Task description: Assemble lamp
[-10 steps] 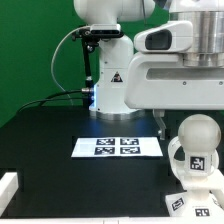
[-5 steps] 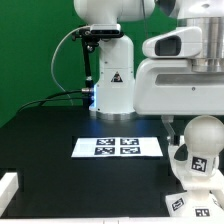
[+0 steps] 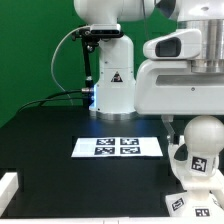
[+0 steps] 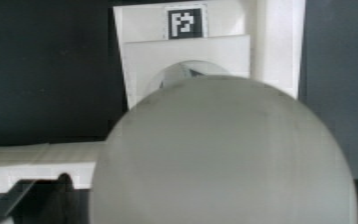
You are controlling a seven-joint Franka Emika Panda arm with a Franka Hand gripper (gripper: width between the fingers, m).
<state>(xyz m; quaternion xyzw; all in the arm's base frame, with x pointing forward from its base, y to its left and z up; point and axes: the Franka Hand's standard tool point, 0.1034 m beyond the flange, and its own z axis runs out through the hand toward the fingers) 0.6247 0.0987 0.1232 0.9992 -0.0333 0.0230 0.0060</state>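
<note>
Bulb (image 4: 211,150), round head between the fingers (image 4: 37,203), over the square base (image 4: 176,52)

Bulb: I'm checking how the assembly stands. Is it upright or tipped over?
Upright: in the exterior view the bulb stands with its round head up, over the base.

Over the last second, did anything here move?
The arm slid toward the exterior view's right, and the bulb went with it, so it seems gripped. For the last half second both barely moved. The marker board stayed put.
</note>
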